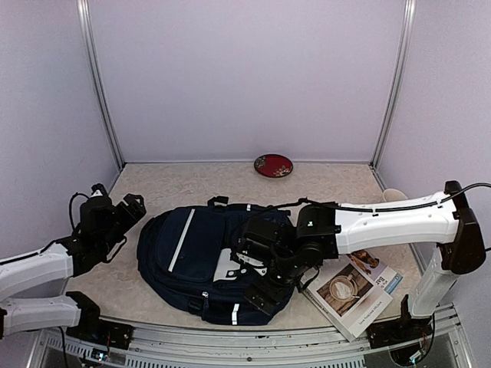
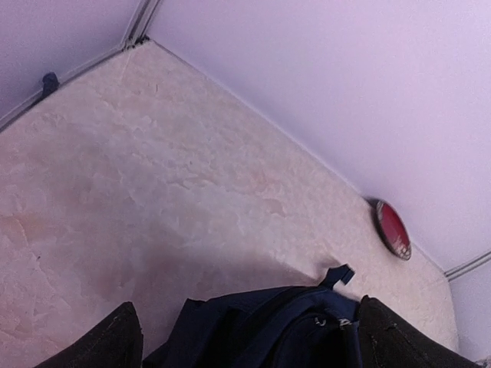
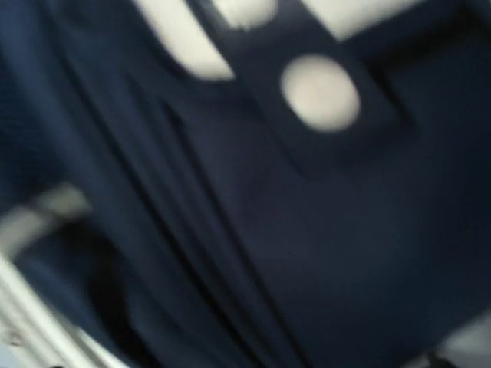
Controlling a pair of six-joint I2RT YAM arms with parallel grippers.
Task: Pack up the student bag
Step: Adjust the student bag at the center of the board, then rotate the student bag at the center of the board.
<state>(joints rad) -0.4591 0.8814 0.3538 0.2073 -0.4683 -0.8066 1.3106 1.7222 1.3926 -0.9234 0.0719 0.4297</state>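
Note:
The student bag point(image 1: 192, 249) lies flat mid-table, navy with white stripes and a white patch. My left gripper point(image 1: 121, 201) hovers by the bag's upper left edge. In the left wrist view its gripper point(image 2: 253, 349) stands open, and its dark fingers point(image 2: 107, 341) flank the bag's top point(image 2: 276, 326) and its hang loop without touching either. My right gripper point(image 1: 257, 264) is low over the bag's front, near the white patch. The right wrist view is blurred and filled with navy bag fabric point(image 3: 307, 245) and white markings. No finger crosses the middle of that view, so the jaws look spread.
A closed book point(image 1: 357, 287) with a coffee-cup picture lies right of the bag, under my right arm. A red plate point(image 1: 273, 165) sits against the back wall. A pale cup point(image 1: 393, 195) stands at the right wall. Enclosure walls surround the table.

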